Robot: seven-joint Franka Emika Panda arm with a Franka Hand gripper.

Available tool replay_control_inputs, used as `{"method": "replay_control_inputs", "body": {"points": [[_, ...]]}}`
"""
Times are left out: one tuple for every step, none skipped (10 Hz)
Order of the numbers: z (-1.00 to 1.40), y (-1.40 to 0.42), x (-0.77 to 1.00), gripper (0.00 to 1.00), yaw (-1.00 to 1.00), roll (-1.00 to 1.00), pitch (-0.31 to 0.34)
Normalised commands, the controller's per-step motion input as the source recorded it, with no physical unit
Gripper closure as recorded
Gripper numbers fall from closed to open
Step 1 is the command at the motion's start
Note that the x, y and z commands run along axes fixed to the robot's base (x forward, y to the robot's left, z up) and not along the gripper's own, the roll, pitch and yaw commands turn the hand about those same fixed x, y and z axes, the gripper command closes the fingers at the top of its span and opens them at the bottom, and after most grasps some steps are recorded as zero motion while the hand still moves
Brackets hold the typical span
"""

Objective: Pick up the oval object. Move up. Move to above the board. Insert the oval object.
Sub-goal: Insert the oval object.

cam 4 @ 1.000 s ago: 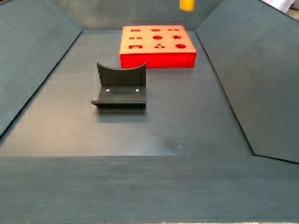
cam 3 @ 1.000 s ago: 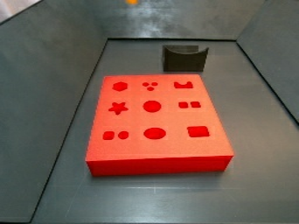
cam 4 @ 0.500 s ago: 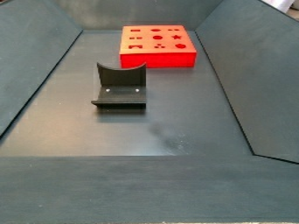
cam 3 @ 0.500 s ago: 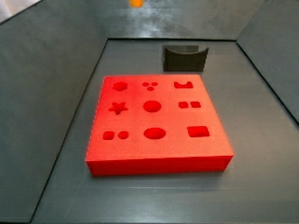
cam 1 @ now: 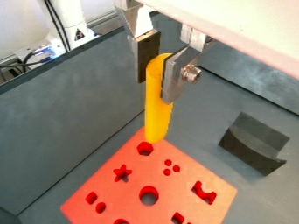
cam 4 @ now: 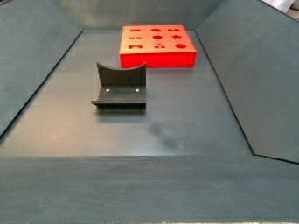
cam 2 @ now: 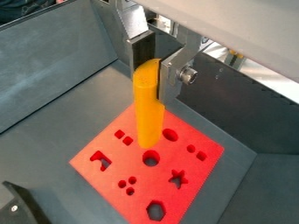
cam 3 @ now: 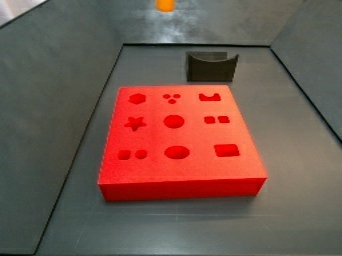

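Observation:
The gripper (cam 1: 159,86) is shut on the oval object (cam 1: 156,109), a tall orange-yellow peg held upright by its upper end, also in the other wrist view (cam 2: 147,109). The peg hangs high above the board (cam 1: 176,185), a thick red block with shaped cut-outs, with a clear gap below the peg's lower end. The gripper (cam 2: 152,77) shows in both wrist views. In a side view only the peg's lower tip (cam 3: 166,4) shows at the top edge, behind the board (cam 3: 154,138). In the other side view the board (cam 4: 158,60) lies at the far end and peg and gripper are out of view.
A dark grey U-shaped block (cam 3: 211,66) stands on the floor beyond the board; it also shows in a side view (cam 4: 119,86) and in both wrist views (cam 1: 257,140) (cam 2: 17,203). Sloped grey walls enclose the dark floor (cam 4: 152,131).
The peg's tip has drifted slightly right along the top edge of a side view. It has left the top edge of the other side view. Board and block have not moved.

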Motion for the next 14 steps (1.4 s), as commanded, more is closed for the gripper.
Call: {"method": "replay_control_inputs", "body": {"points": [[-0.12, 0.0, -0.07, 1.0, 0.0, 0.0, 0.0], [0.0, 0.04, -0.01, 1.0, 0.0, -0.04, 0.0], [0.0, 0.0, 0.0, 1.0, 0.0, -0.01, 0.0], [-0.02, 0.0, 0.0, 1.0, 0.0, 0.0, -0.004], [-0.29, 0.2, -0.07, 1.0, -0.23, 0.0, -0.079], [-0.32, 0.29, -0.18, 1.0, -0.07, -0.01, -0.113], [-0.37, 0.1, 0.0, 1.0, -0.01, 0.0, -0.086], [-0.4, 0.0, 0.05, 1.0, 0.06, 0.0, -0.043], [-0.44, -0.03, 0.03, 1.0, 0.02, 0.0, -0.05], [-0.49, -0.33, 0.01, 1.0, -0.42, 0.0, -0.051], [-0.47, -0.23, 0.0, 1.0, -0.93, 0.0, -0.084], [-0.5, -0.17, 0.0, 1.0, -0.98, 0.0, -0.054], [-0.48, -0.17, 0.0, 1.0, -0.98, 0.0, -0.047], [-0.49, -0.17, 0.0, 1.0, -0.99, 0.0, -0.056]]}}
